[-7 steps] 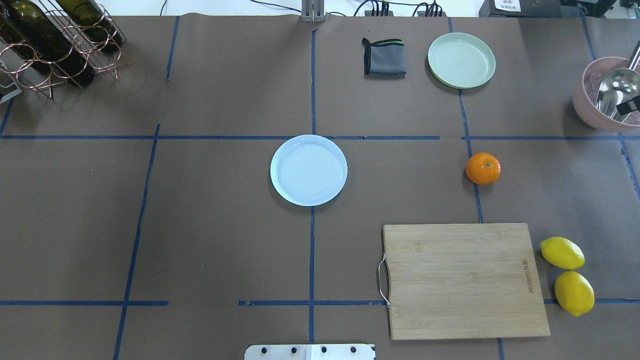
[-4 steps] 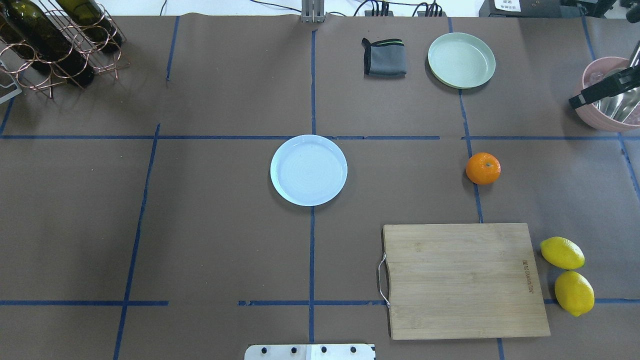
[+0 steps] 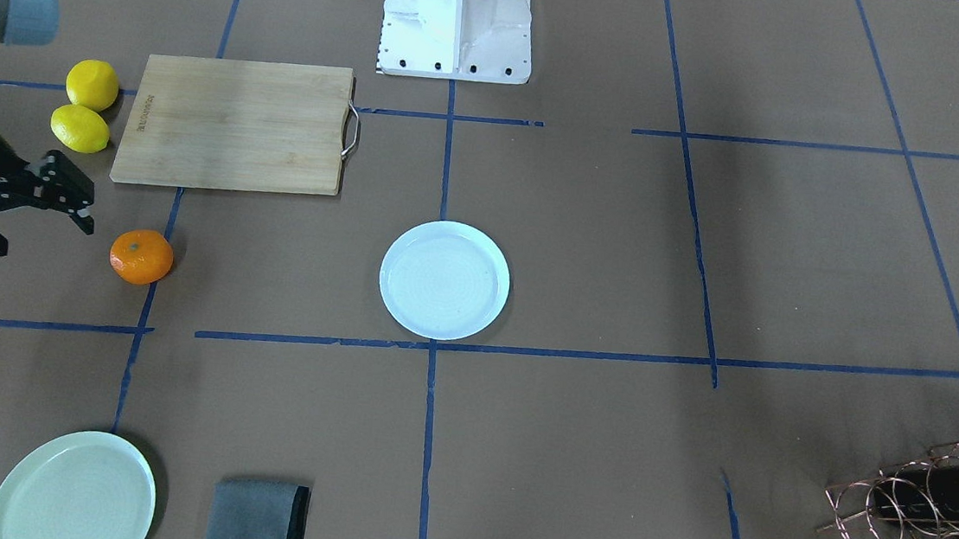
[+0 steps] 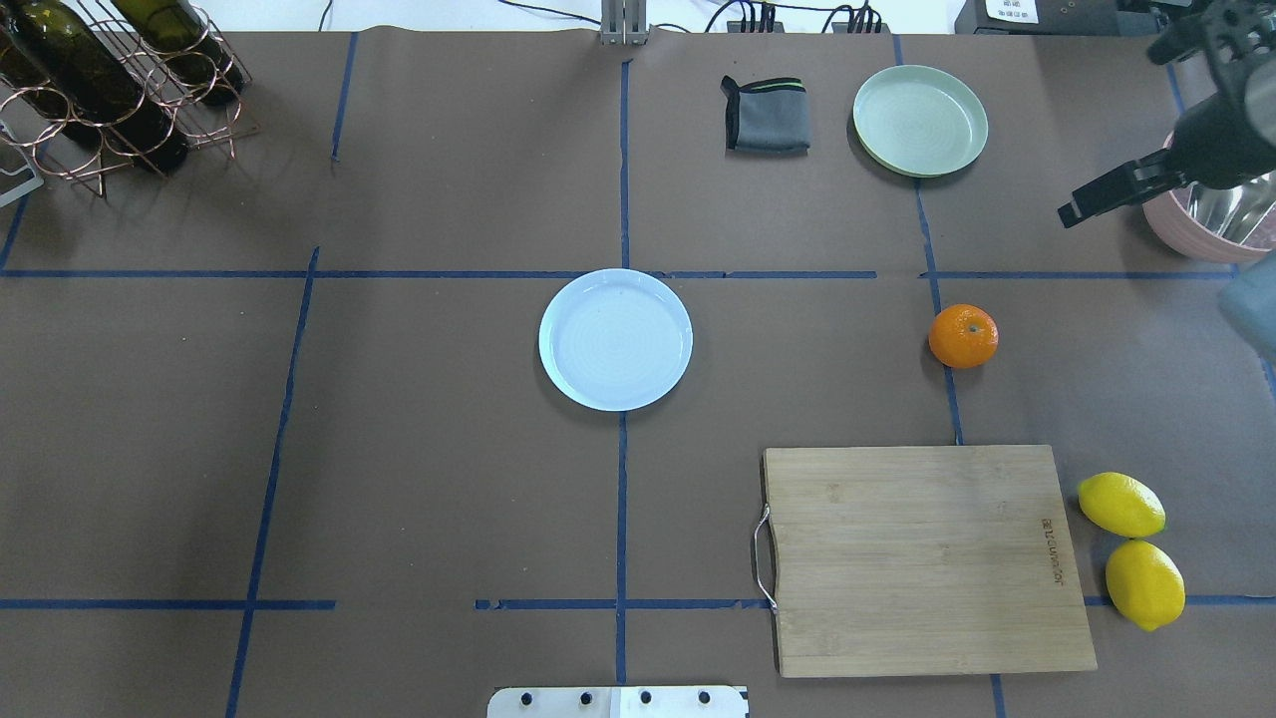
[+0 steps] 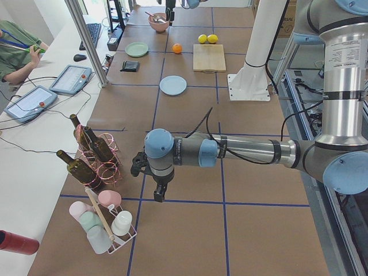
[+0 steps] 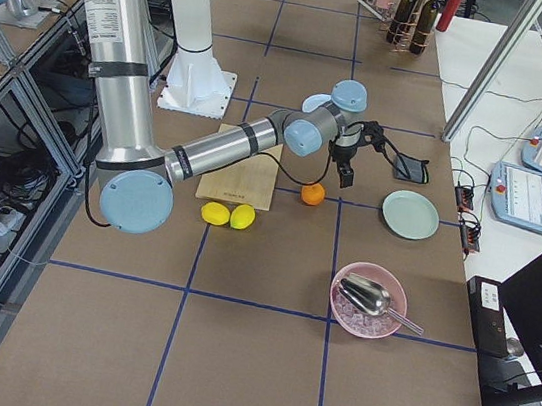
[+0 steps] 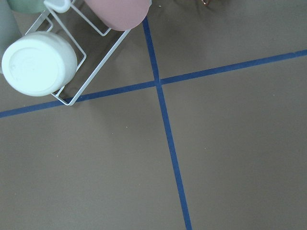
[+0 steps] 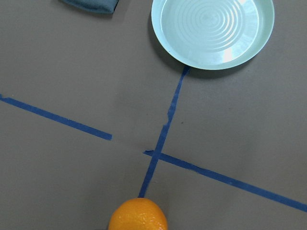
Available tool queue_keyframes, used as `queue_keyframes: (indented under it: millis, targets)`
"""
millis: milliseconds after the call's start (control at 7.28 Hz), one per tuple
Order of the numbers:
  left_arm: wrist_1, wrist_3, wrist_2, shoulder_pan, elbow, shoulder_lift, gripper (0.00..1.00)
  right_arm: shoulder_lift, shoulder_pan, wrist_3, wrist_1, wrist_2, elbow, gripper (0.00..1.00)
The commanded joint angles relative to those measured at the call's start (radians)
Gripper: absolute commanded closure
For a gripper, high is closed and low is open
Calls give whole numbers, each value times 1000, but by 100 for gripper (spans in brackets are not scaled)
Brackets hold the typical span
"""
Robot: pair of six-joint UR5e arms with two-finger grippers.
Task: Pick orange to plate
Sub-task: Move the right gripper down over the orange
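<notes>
The orange (image 4: 963,336) lies on the brown table, right of the pale bluish-white plate (image 4: 615,339), which holds nothing. From the front, the orange (image 3: 141,256) is a short way right of my right gripper (image 3: 44,237), which hangs above the table, open and empty. The right wrist view has the orange (image 8: 138,214) at its bottom edge. My left gripper (image 5: 155,185) shows only in the exterior left view, near the wine rack and far from both; it is open.
A mint-green plate (image 4: 920,120) and a folded grey cloth (image 4: 766,115) sit at the far side. A wooden cutting board (image 4: 927,558) and two lemons (image 4: 1120,505) lie near the robot. A pink bowl (image 4: 1191,234) stands at the right edge, a bottle rack (image 4: 110,80) far left.
My right gripper has come further in from the right edge, past the pink bowl toward the orange. The orange and the plate have not moved.
</notes>
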Motion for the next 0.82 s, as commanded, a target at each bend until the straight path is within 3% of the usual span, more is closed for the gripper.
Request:
queue_keyframes:
  millis: [0, 412, 687]
  targets:
    - [-2, 1, 8, -2, -8, 8, 0, 10, -158, 149, 27, -177, -14, 0]
    - [-2, 2, 8, -5, -19, 10, 0, -4, -188, 178, 180, -202, -132, 0]
    - [-2, 2, 8, -9, -19, 10, 0, -7, -195, 183, 197, -209, -138, 0]
